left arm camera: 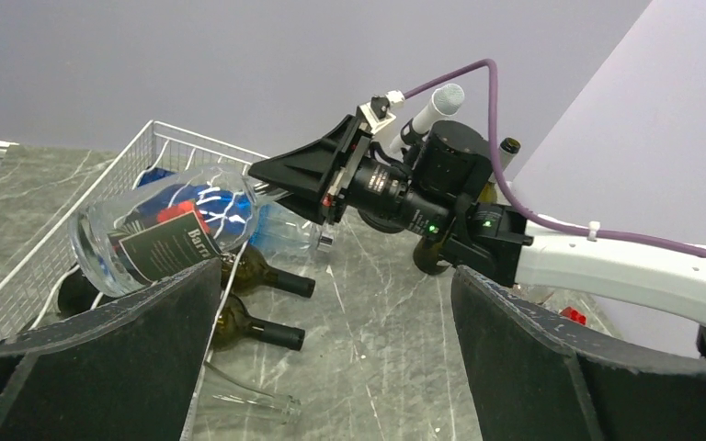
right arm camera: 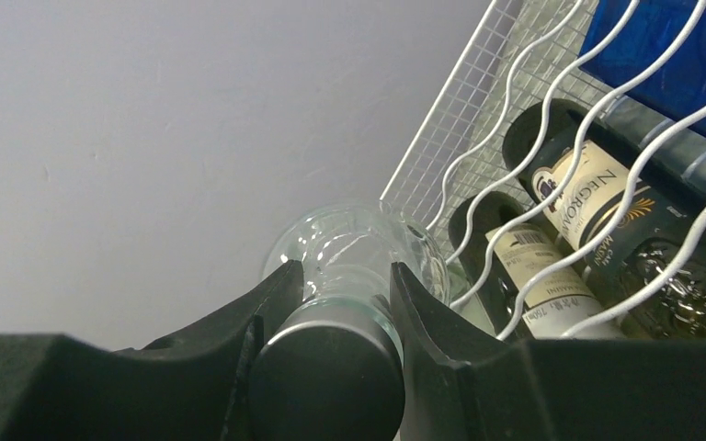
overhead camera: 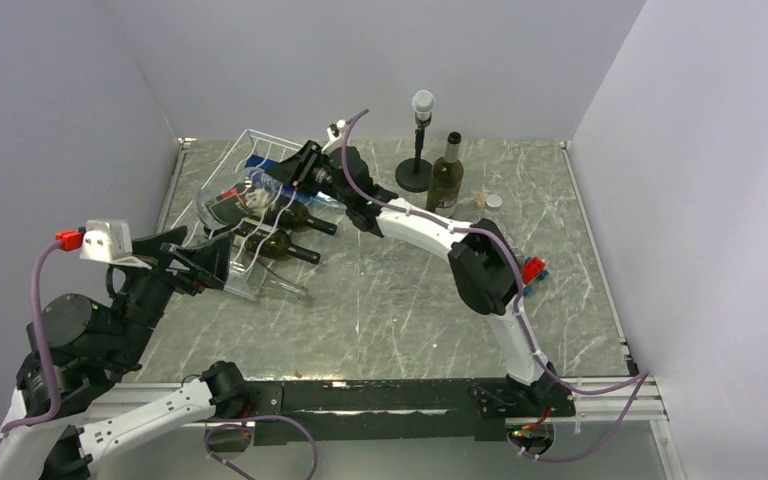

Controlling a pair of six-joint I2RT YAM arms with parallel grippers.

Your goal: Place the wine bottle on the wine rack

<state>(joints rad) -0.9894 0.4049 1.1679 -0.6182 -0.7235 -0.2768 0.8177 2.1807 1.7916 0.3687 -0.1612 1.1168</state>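
Marble table (overhead camera: 410,300) with wine rack (overhead camera: 223,172)

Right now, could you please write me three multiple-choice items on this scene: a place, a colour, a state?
1. Where is the upright bottle? A by the arm bases; B beside the black stand; C far left corner.
2. What colour is the cap on the right gripper's clear bottle? A red; B gold; C black.
3. The left gripper is: A open, empty; B shut on a bottle; C shut on a cork.
Key: B, it stands at the stand's base; C, the wrist view shows black; A, its jaws gape, nothing between.
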